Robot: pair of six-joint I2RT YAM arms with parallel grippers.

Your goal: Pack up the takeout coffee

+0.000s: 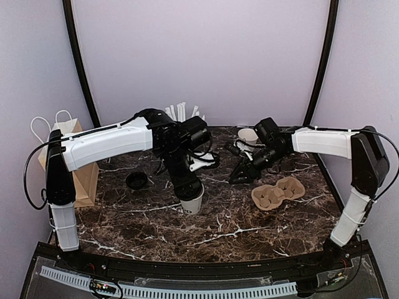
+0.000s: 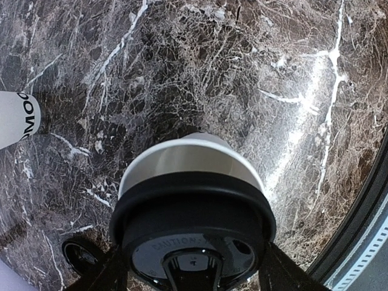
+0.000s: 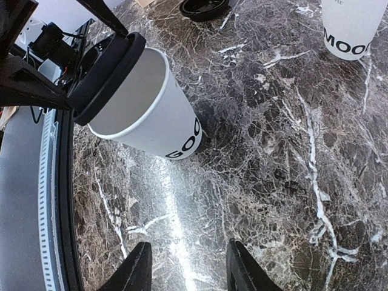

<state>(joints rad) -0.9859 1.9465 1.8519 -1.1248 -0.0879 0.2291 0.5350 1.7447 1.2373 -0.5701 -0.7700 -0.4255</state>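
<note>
From above, the takeout coffee is seen standing mid-table on the marble table, with the left gripper placed over it. The cardboard carrier lies well apart to its right. The right gripper is empty.

In the left wrist view, the wide-set jaws are pressed against the black lid on both sides. If the lid is pressed down at a tilt, the lid could be seated badly and the cup tipped.

In the right wrist view, the right fingers are parted about halfway around nothing. A second cup nearby could be knocked during the carry.
</note>
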